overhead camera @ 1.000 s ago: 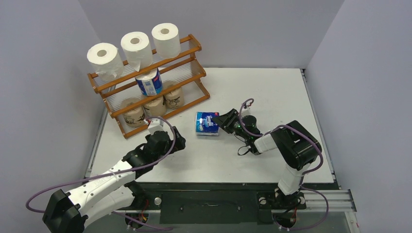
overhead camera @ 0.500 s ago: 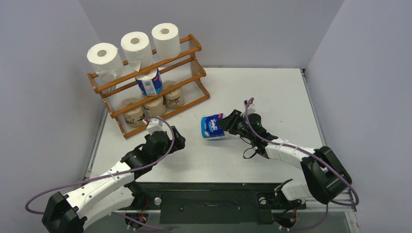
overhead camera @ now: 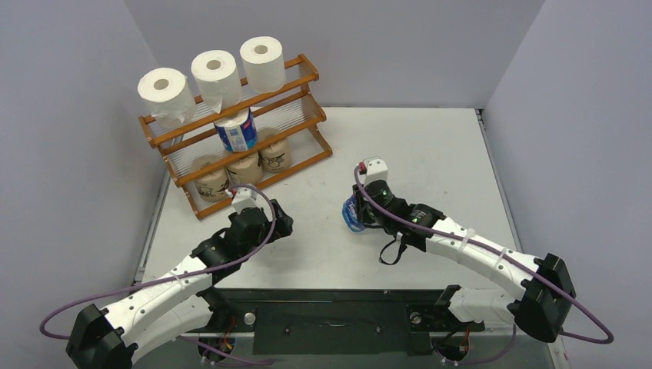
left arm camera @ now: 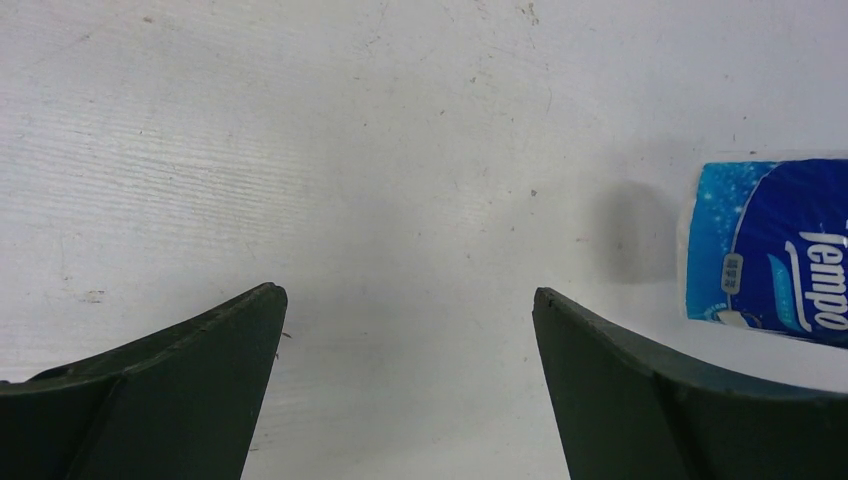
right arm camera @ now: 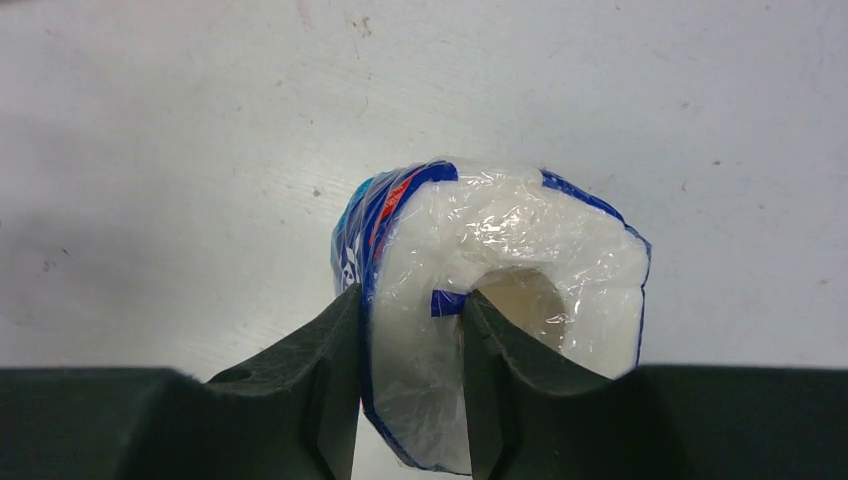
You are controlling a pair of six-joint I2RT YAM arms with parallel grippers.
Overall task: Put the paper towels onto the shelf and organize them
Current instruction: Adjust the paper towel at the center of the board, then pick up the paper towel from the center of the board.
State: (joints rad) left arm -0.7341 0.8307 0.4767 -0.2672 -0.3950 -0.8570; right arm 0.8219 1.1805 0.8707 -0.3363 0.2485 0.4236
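Pinching the wall of the loose blue-and-white roll [right arm camera: 520,240], the right claw [right arm camera: 410,310] has one finger outside the plastic wrapper and the other down in the hollow core. A second ago this roll lay on its side on the bench [overhead camera: 430,146] with the claw only closing at its end. Since then the fingers have drawn together, the roll has turned so that its end faces the wrist, and it has come a little nearer to the arms. From the left wrist view a shadow sits apart from the roll, so it is probably clear of the bench. The right claw has also risen and moved a little sideways over the bench.

Off to the side, the left claw [left arm camera: 405,292] has not moved. It is spread wide over bare bench, holds nothing, and sits just in front of the shelf's near corner.

Farther back, the shelf [overhead camera: 307,77] already carries seven rolls. Three brown rolls [overhead camera: 244,167] fill the bottom tier, a second blue-and-white roll [overhead camera: 236,129] stands alone on the middle tier, and three white rolls [overhead camera: 217,74] line the top.

So the pick-up looks done, and only this last roll is off the shelf. The fitting spot is probably the middle tier beside its match. The grip on one thin, slick wall may let the roll swing or slip during the carry.
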